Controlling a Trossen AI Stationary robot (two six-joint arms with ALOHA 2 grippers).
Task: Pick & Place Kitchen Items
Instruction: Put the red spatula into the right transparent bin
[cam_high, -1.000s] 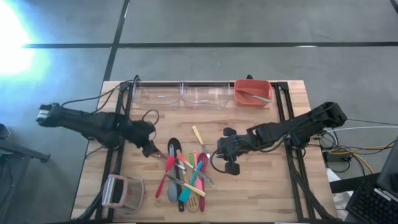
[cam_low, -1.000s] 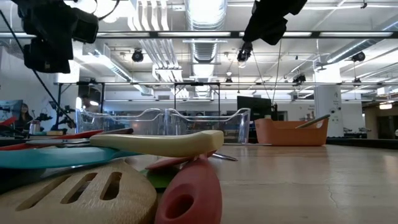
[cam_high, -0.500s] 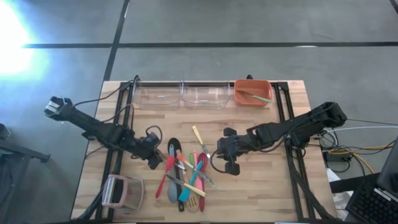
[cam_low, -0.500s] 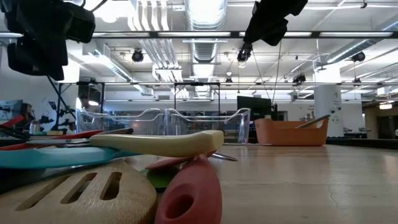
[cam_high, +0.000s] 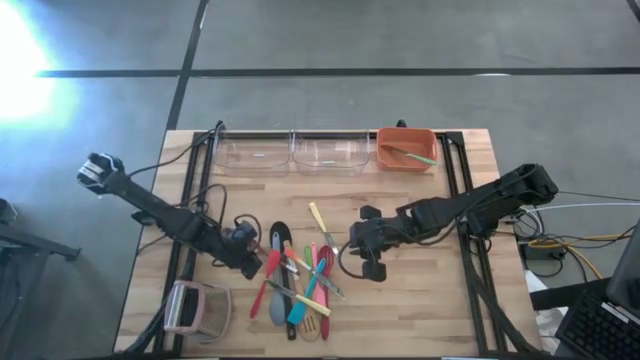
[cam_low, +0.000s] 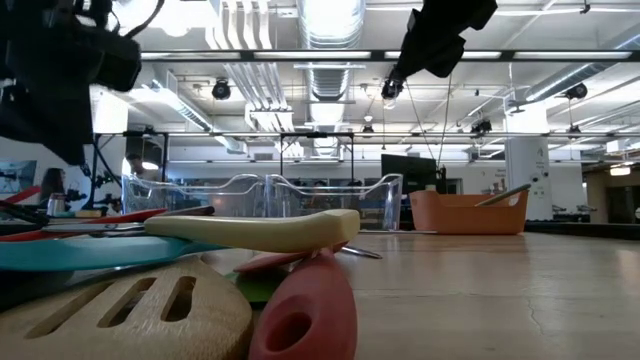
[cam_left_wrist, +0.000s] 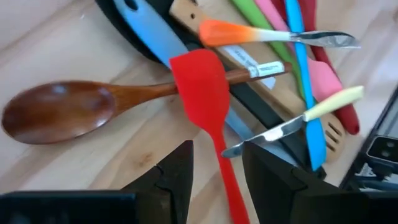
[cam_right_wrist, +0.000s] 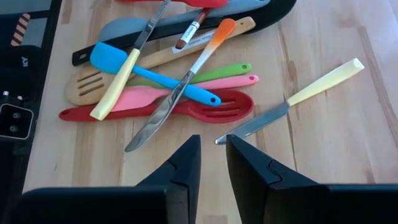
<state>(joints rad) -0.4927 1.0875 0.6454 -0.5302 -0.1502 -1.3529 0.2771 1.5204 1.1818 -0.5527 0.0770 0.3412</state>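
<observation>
Spanning wooden table (cam_high: 420, 300), grey concrete floor (cam_high: 350, 40)

Layout: utensil pile (cam_high: 296, 285) mid-worktop (cam_high: 420, 310), between both hands.
Left hand (cam_high: 258, 264) at pile's left edge, right hand (cam_high: 352, 252) just right of it. Three bins (cam_high: 330, 150) line the far edge; one utensil (cam_high: 408, 155) in the rightmost; handled box (cam_high: 195, 308) near-left corner.

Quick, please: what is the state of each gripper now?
Left gripper: open, jaws still above the utensils.
Right gripper: open narrowly, holding nothing.
</observation>
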